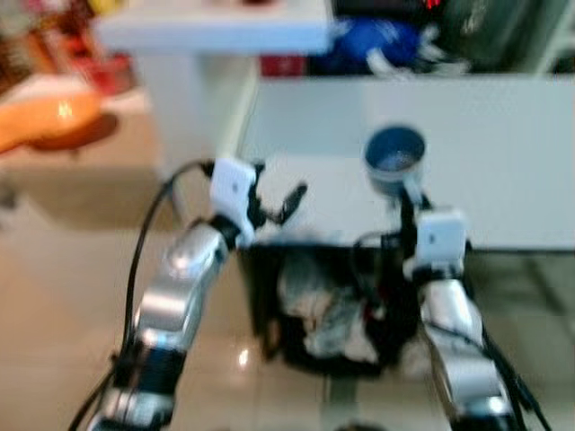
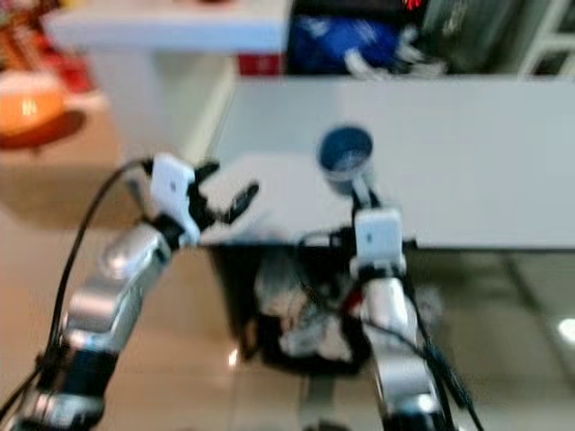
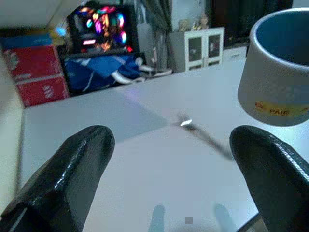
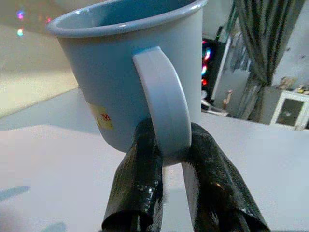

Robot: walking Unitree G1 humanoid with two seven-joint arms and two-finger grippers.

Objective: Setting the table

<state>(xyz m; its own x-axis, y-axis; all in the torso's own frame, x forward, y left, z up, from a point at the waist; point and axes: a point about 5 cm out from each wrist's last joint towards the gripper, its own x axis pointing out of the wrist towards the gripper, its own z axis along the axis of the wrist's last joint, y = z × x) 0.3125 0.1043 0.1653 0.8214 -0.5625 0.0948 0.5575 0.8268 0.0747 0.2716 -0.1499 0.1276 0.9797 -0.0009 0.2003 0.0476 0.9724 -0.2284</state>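
My right end effector (image 4: pixel 161 193) pinches the blue mug (image 4: pixel 130 72) by its handle, just above the white worktop (image 1: pixel 503 153). My left end effector (image 3: pixel 183 159) hangs wide open, empty, beside it.

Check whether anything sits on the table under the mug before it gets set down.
A fork does. The right gripper pinches the blue mug by its handle above the white table; the open left gripper hovers beside it, off to the side.
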